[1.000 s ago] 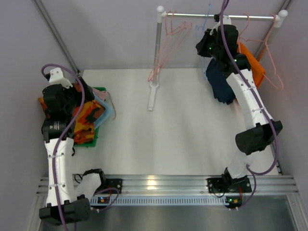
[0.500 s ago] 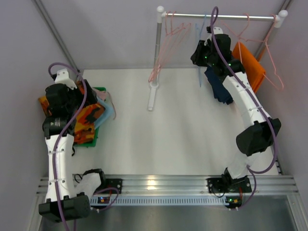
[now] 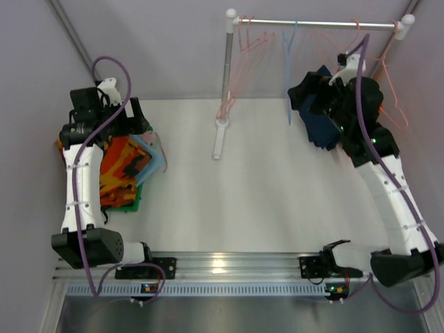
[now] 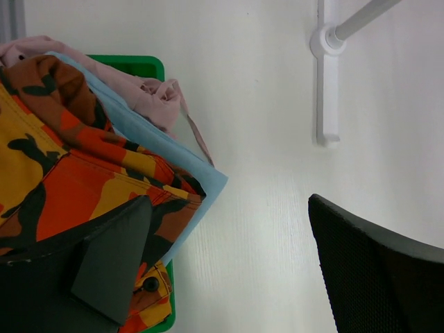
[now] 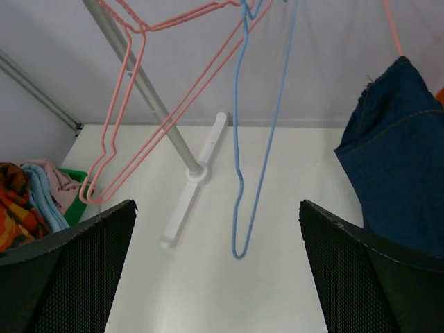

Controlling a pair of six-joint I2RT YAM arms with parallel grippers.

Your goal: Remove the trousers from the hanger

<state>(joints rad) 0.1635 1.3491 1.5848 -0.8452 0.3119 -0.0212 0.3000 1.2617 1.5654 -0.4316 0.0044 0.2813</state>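
Observation:
Navy trousers hang from a pink hanger on the rail; the right wrist view has them at its right side, with a sliver of orange cloth behind. My right gripper is open and empty beside them, facing an empty blue hanger. At the left, orange-red patterned trousers, light blue ones and pink ones lie stacked on a green tray. My left gripper stands open beside the stack, holding nothing.
Empty pink hangers hang near the rack's upright post, whose white foot rests on the table. Grey walls close in on the left, back and right. Another pink hanger hangs at the rail's right end.
My right gripper has opened and drawn back from the navy trousers, its arm swinging right. My left gripper has moved a little to the right.

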